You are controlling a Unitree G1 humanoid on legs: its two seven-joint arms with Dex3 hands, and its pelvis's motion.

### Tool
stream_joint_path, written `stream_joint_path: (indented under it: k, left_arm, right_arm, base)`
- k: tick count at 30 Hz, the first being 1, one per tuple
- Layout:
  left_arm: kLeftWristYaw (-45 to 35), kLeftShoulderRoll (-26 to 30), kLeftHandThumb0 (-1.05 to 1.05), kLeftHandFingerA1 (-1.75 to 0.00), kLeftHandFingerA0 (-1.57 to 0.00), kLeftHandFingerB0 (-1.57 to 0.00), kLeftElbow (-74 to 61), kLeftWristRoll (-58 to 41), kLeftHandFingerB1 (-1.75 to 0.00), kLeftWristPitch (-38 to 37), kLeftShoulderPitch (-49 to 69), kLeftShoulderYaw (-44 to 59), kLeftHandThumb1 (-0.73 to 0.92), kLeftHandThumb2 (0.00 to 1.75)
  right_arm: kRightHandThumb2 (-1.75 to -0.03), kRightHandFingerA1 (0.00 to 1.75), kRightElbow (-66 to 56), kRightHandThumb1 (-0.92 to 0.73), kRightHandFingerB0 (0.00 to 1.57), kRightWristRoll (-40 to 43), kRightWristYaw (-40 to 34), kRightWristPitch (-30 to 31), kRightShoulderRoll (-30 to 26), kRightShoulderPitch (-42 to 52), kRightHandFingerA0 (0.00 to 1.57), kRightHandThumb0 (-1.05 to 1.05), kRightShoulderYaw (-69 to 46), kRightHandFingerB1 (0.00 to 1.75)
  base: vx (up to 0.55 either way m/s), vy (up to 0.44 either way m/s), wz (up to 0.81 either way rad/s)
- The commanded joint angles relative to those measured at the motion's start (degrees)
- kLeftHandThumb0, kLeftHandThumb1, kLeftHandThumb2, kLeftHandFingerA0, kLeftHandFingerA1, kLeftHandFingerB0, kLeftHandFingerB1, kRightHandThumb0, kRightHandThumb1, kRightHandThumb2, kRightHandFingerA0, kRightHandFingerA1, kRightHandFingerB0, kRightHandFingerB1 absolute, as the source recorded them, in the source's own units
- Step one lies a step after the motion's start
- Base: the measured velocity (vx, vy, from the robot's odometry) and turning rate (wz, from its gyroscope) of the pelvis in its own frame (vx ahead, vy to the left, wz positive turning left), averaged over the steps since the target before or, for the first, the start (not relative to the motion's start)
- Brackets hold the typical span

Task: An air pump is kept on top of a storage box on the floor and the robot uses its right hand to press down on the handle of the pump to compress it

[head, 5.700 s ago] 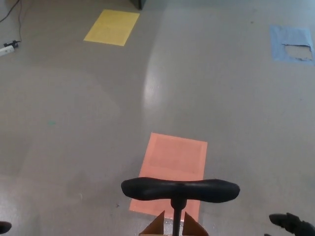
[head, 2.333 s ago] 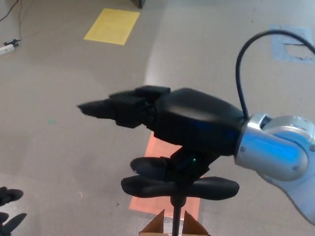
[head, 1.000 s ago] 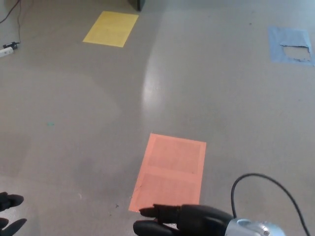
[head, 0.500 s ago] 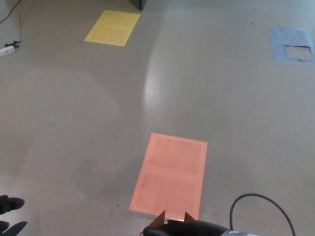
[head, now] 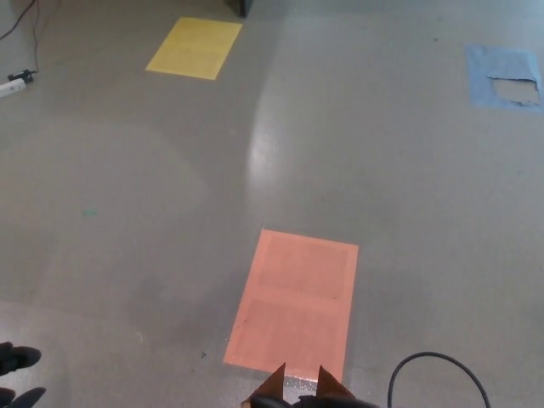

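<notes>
Head view, looking down at the floor [head: 357, 153]. We see almost nothing of the pump; its handle is out of the picture, below the bottom edge at 6 o'clock. Our reading: the handle sits at or near the bottom of its stroke, pressed low enough to leave the view. That is a judgement, not something seen.

The storage box [head: 297, 393] shows only as 2 brown cardboard flap tips at 6 o'clock, with a pale strip between them. The pump presumably stands on it so the handle falls within reach of a downward push.

Right hand: no clear part of it shows. A dark sliver lies along the bottom edge beside the flaps, too little to name. A black cable [head: 438, 374] loops up at 5 o'clock, likely the arm's wiring, which suggests the arm is just below the frame. We cannot tell whether those fingers are spread or closed on the handle.

Left hand [head: 17, 374] sits at 8 o'clock, at the picture's edge, well apart from the box. 2 dark fingertips show, apart from each other, holding nothing.

Floor marks: orange rectangle [head: 293, 297] just beyond the box toward 12, yellow rectangle [head: 194, 48] at 11, torn blue patch [head: 506, 76] at 2.
</notes>
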Motion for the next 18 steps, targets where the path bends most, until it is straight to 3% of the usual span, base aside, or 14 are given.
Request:
stream_joint_path:
  k: [1, 2, 14, 18]
  left_arm:
    - [0.1, 1.2, -0.52, -0.34, -0.31, -0.25, -0.9, -0.3, -0.31, -2.1, 1.2, 0.6, 0.80, 0.64]
    - [-0.1, 1.3, -0.52, -0.34, -0.30, -0.24, -0.9, -0.3, -0.31, -2.2, 1.2, 0.7, 0.80, 0.64]
    - [-0.7, 1.4, -0.51, -0.34, -0.29, -0.26, -1.5, 0.0, -0.31, -2.6, 2.0, 0.3, 0.80, 0.64]
    - [-0.8, 1.2, -0.51, -0.34, -0.30, -0.27, -1.6, -0.1, -0.31, -2.8, 2.0, 0.2, 0.79, 0.64]
  right_arm:
    - [-0.67, 0.26, 12.0, -0.84, 0.10, -1.8, -8.2, -2.1, 2.6, -3.7, 0.13, -0.73, -2.7, 0.23]
    - [-1.02, 0.40, 12.5, -0.66, 0.04, -2.1, -8.4, -2.3, 2.8, -3.9, 0.05, -0.73, -2.7, 0.34]
    - [-1.02, 0.44, 16.5, -0.67, 0.00, -5.3, -10.7, -4.4, 5.0, -2.8, 0.12, -0.77, -2.6, 0.33]
    - [-1.03, 0.40, 17.2, -0.67, 0.04, -7.0, -11.2, -4.0, 5.4, -2.0, 0.05, -0.72, -1.4, 0.33]
  base:
    - [0.00, 0.000, 0.00]
    - [0.00, 0.000, 0.00]
    - [0.00, 0.000, 0.00]
    - [0.00, 0.000, 0.00]
